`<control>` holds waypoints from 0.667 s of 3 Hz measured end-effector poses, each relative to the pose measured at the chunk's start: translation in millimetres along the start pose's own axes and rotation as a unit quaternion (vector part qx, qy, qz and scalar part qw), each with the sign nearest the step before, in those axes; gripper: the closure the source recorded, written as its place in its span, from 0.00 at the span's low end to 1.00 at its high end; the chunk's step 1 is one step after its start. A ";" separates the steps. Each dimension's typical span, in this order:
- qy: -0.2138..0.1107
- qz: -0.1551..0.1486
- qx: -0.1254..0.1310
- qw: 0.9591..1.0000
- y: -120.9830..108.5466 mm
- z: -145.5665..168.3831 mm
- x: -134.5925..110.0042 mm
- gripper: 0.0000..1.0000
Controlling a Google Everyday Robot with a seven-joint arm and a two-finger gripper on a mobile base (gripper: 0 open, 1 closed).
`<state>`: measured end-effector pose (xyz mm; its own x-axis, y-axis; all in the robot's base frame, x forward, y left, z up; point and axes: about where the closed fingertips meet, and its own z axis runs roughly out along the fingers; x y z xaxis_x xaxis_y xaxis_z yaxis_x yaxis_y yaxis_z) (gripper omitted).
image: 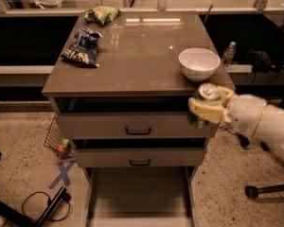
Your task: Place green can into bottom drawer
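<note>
Camera view shows the tool (204, 110) at the right front corner of the desk (132, 56), just off its edge and at the height of the top drawer (132, 126). Its pale yellow fingers are clamped around the green can (209, 92), which stands nearly upright in the grip with its silver top facing up. The can is in the air beside the cabinet, above and to the right of the bottom drawer (139, 193). This drawer is pulled out toward the camera, and its flat floor lies bare, with open room above it. The middle drawer (137, 159) and the top drawer are pulled out only a little, and their fronts with black handles overhang the back part of the bottom drawer. On the desk, a white bowl (199, 64) sits near the right edge, close behind the tool. A blue snack bag (82, 48) lies near the left edge and a green snack bag (102, 14) at the far left corner, both well apart from the tool. A small water bottle (230, 54) stands behind the desk at the right.
</note>
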<state>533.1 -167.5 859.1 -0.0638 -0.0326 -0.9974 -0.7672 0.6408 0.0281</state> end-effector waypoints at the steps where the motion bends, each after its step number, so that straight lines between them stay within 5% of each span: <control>1: -0.032 0.011 -0.036 0.999 32.0 -2.9 80.8 1.00; 2: -0.051 0.022 -0.065 0.996 55.6 -6.4 147.4 1.00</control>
<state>477.0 -141.5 714.0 -0.0399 0.0754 -0.9964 -0.8414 0.5353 0.0742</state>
